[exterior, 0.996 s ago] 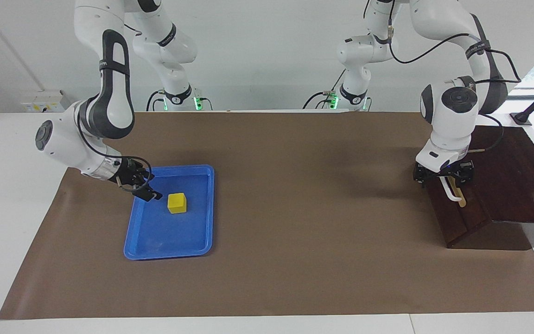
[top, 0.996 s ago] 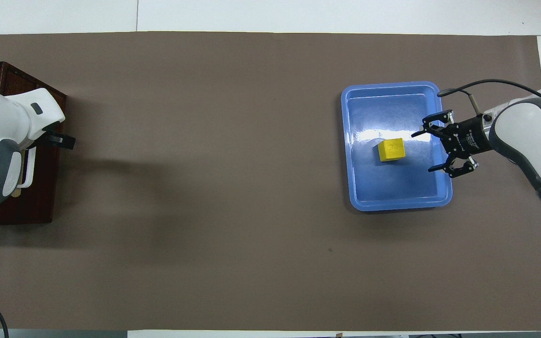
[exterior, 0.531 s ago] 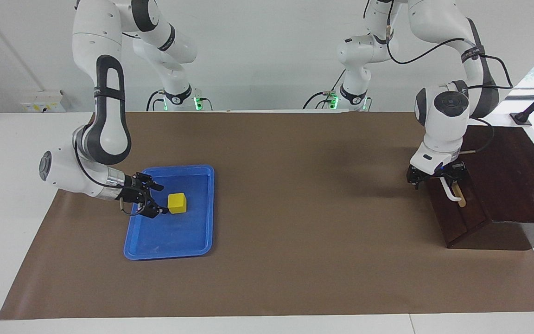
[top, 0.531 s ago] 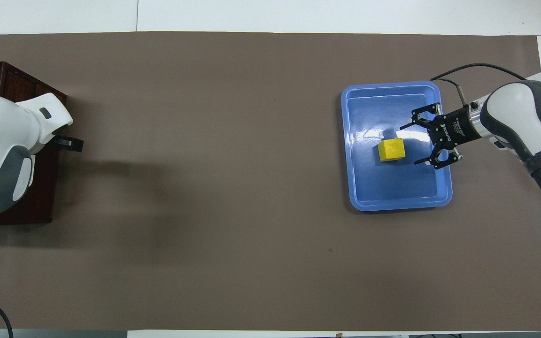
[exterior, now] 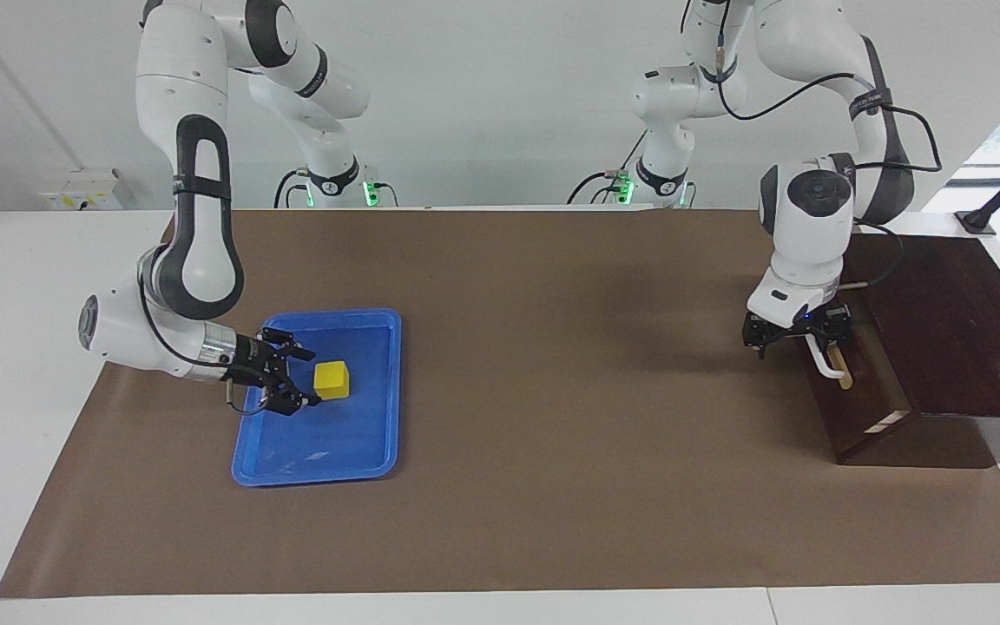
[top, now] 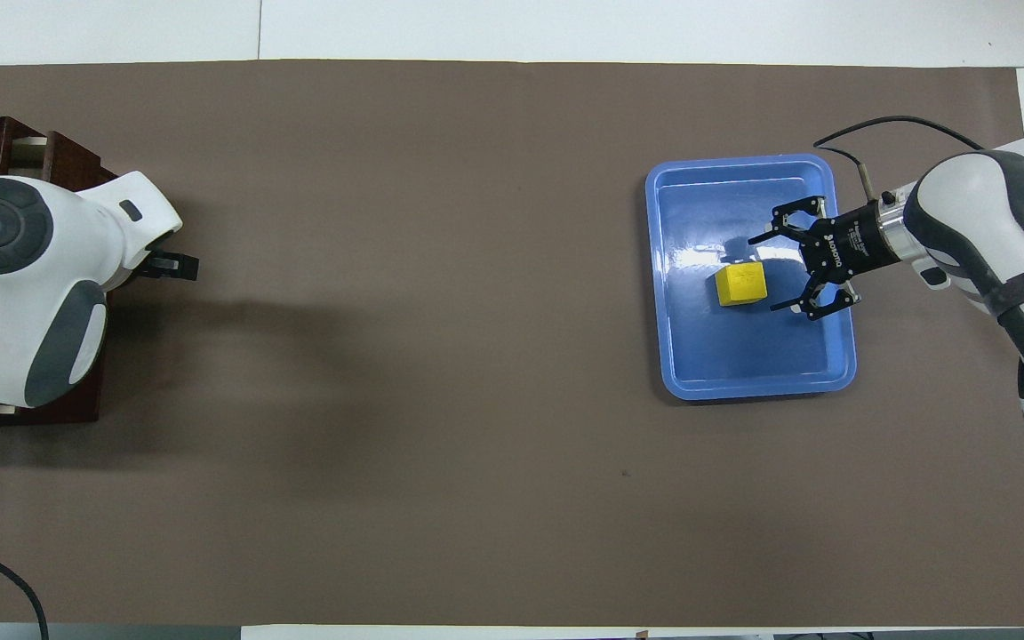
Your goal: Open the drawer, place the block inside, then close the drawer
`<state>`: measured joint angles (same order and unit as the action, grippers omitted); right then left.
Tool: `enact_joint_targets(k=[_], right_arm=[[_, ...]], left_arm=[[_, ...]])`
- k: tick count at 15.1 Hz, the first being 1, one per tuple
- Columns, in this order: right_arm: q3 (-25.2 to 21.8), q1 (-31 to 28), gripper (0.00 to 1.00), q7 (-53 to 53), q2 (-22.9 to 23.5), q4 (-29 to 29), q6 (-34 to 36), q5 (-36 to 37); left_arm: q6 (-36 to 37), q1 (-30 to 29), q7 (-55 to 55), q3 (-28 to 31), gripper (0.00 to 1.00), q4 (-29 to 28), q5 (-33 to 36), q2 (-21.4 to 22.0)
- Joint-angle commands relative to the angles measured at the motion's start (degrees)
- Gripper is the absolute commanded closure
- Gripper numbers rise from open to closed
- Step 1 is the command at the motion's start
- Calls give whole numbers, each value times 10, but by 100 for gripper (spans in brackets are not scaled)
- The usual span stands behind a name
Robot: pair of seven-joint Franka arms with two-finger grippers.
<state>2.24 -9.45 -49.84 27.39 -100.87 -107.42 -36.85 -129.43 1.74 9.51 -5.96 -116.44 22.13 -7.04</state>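
Drawer: one, now slid out slightly; one block in one tray. Right tool open, closer beside block; left tool open at handle.

Blue tray: glossy smooth plastic. Drawer: dark polished wood. Table cover: matt brown paper. Block: smooth.

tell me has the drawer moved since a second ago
Yes. The drawer has slid out of its cabinet toward the table's middle, exposing pale side edges.

No readable text, labels or numbers, except the brand name ROBOTIQ on the right tool.
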Motion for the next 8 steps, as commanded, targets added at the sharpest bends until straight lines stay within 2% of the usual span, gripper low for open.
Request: enact_joint_targets(k=[1, 3, 8], right_arm=[[6, -7, 0, -3, -1, -22, -11, -19], [6, -6, 0, -1, -2, -25, -14, -19], [7, -7, 0, 0, -2, -22, -12, -21]], left_arm=[[15, 51, 52, 3, 0, 2, -40, 1], [22, 77, 86, 4, 0, 8, -67, 0], [25, 108, 118, 3, 0, 10, -80, 0]])
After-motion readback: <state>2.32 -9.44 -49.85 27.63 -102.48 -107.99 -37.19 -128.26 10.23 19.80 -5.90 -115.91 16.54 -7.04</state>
